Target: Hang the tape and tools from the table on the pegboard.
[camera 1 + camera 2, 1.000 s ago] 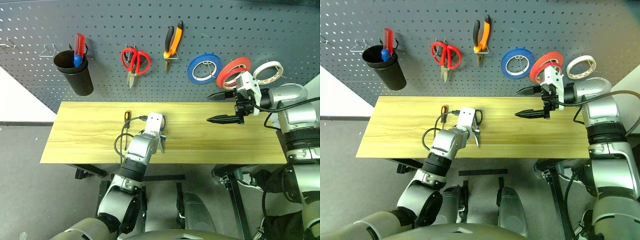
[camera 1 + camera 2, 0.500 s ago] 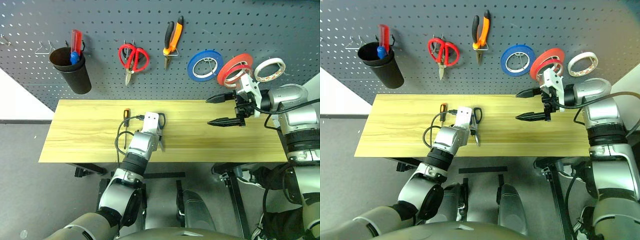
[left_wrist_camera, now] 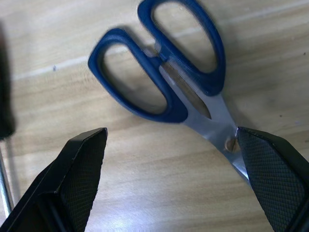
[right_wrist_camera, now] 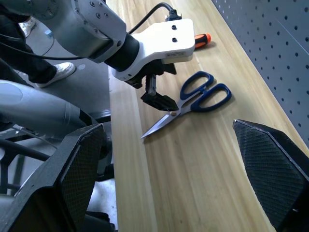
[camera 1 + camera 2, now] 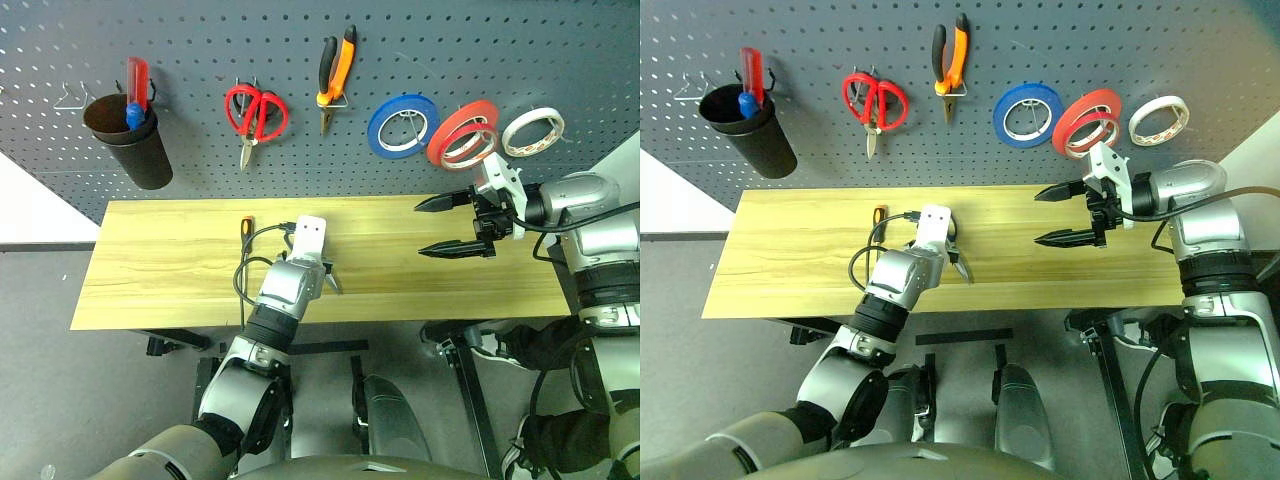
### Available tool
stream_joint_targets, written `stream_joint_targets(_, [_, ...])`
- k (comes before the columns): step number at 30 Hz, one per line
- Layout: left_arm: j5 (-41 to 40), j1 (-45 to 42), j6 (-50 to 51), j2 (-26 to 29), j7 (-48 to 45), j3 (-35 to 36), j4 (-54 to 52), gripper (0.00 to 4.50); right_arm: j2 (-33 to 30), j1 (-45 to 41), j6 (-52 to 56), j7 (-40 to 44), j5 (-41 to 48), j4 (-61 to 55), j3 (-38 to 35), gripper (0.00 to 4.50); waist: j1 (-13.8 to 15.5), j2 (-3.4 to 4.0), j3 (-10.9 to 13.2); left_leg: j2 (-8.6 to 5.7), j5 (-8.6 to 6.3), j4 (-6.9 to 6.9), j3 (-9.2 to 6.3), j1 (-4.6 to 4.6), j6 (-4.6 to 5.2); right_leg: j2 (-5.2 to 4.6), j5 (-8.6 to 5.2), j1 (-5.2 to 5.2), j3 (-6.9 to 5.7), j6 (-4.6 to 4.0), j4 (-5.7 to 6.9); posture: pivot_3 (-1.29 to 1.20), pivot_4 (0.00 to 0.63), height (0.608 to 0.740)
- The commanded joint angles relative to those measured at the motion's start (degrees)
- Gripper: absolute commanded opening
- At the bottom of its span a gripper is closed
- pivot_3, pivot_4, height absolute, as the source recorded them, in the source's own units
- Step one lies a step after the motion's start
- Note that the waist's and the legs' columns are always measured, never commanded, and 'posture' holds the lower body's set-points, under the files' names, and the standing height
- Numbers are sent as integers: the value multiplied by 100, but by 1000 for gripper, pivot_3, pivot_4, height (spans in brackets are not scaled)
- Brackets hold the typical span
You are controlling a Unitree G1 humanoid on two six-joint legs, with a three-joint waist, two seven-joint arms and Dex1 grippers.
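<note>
left end effector hovers right over the scissors on the surface, fingers spread wide and gripping nothing. the dark-handled scissors lie flat just ahead of it: the handle loops sit beyond the fingertips, the pivot screw lies close by one fingertip, and the blades run back under that same finger. their long axis runs slantwise across the gap between the fingers, not square to it, so i'd judge the wrist needs some turning before a clean pinch near the pivot. the screwdriver lies just off the other finger, near but apart from the scissors. right end effector hangs released well off to the side, up by the pegboard, so the left arm is plainly nearer.
</note>
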Motion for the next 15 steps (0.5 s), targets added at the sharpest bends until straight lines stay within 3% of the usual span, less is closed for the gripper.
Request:
stream_joint_targets(1, [-325, -238, -204, -1505, 370, 385, 50, 4475, -119, -83, -128, 72, 9, -111, -81, 4500, 5, 0, 1, 0, 0, -1, 0, 0, 0, 0, 0, 0, 0, 0, 0, -64, 307, 732])
stream_joint_targets(6, [-723, -415, -546, -1652, 702, 690, 493, 4475, -126, -67, -125, 86, 5, -159, -75, 4500, 24, -3, 5, -2, 0, 0, 1, 0, 0, -4, 1, 1, 0, 2, -2, -67, 312, 732])
stream_joint_targets(15, [-918, -462, -1141, -1608, 311, -50, 459, 4475, -213, -54, -15, 114, 68, -271, -49, 4500, 21, -3, 51, -6, 0, -1, 2, -2, -1, -6, 4, 2, -1, 7, -6, -78, 315, 732])
